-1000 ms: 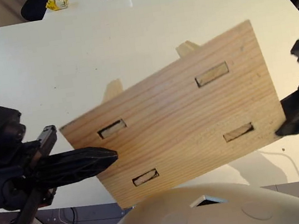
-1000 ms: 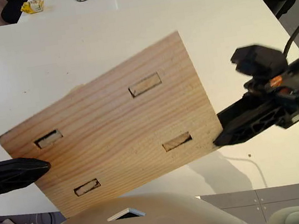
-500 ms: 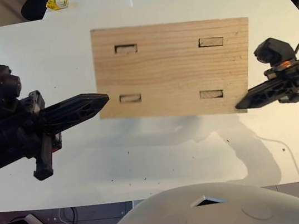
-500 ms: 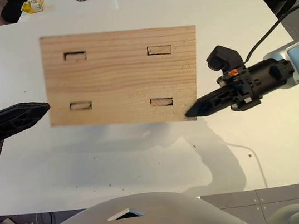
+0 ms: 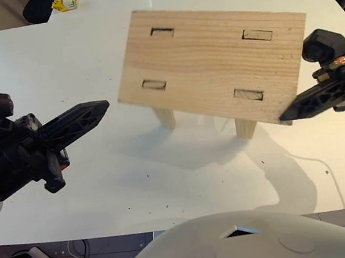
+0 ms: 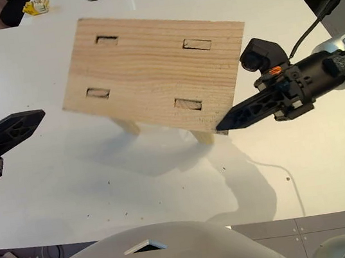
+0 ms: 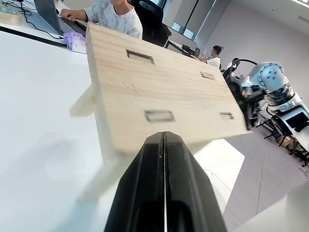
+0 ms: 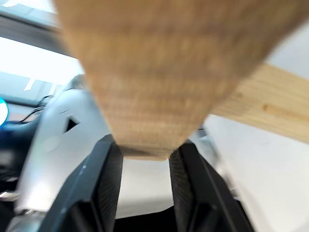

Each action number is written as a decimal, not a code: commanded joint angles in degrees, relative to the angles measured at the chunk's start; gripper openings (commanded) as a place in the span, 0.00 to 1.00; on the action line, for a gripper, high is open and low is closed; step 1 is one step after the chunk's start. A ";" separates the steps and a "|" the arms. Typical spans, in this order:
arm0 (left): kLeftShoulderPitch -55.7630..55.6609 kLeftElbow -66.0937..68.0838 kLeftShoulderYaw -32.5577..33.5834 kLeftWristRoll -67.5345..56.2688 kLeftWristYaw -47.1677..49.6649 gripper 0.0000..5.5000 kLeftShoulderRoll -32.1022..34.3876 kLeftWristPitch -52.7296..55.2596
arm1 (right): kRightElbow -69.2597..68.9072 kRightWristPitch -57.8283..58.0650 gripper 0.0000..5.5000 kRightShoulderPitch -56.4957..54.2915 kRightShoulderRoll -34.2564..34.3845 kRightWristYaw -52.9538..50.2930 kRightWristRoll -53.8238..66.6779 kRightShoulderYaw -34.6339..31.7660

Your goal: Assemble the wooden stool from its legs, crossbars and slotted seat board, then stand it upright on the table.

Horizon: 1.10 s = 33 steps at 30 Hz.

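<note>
Well, the stool (image 5: 215, 64) is together and is held tilted, seat-up, over the middle of the white surface (image 5: 52, 62) (slotted seat board on top, tenon ends showing in its four slots) with two legs (image 5: 166, 117) visible under the near edge, though I cannot tell whether any foot touches the surface. The right claw (image 5: 287, 115) is clamped on the near right corner of the seat board, and its wrist view shows the wood wedged between the two black fingers (image 8: 104, 179). The left claw (image 5: 101, 105) hangs off to the stool's left, clear of it, fingers pressed together on nothing.
</note>
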 commanded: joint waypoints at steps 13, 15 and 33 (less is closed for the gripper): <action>-2.27 1.32 -1.20 -0.09 -5.94 0.00 3.55 1.06 | 12.41 0.26 0.35 1.96 8.45 -12.89 -5.27 -2.73; -2.17 1.62 -1.08 -0.09 -6.23 0.00 3.38 1.65 | 13.39 0.24 0.43 1.55 8.45 -13.55 -4.18 -2.62; 3.80 -13.83 -24.86 45.64 -3.28 0.00 -28.43 -14.06 | -24.54 -29.54 0.66 48.30 19.77 -24.09 -19.68 -38.13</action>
